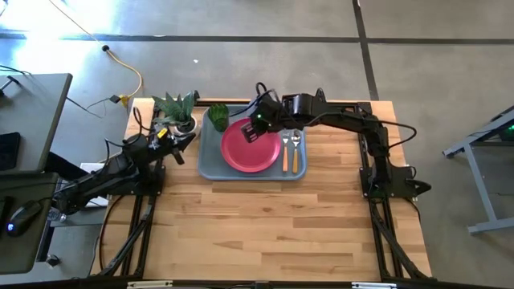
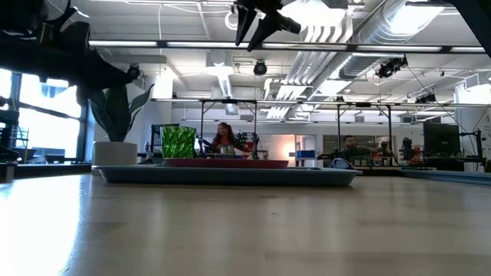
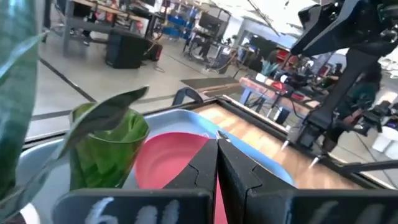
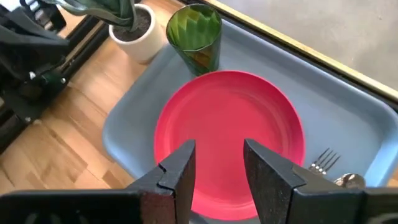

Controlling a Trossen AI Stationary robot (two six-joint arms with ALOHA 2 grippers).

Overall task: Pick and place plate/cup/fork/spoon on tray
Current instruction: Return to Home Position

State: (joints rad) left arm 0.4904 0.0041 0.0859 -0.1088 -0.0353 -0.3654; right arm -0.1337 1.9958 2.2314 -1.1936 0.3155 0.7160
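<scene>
The tray (image 1: 210, 164) lies at the far middle of the pale wooden table (image 1: 265, 225), holding the plate (image 1: 249, 151), the cup (image 1: 218, 117), the fork (image 1: 284, 148) and the spoon (image 1: 295, 149). The right gripper (image 1: 252, 131) hangs above the plate with fingers apart and empty; the cup sits beyond it, the fork and spoon beside it. The left gripper (image 1: 178, 152), fingers pressed together, waits off the tray's left edge by a potted plant (image 1: 178, 111). Behind stretches a workshop hall with seated people (image 2: 223, 140).
</scene>
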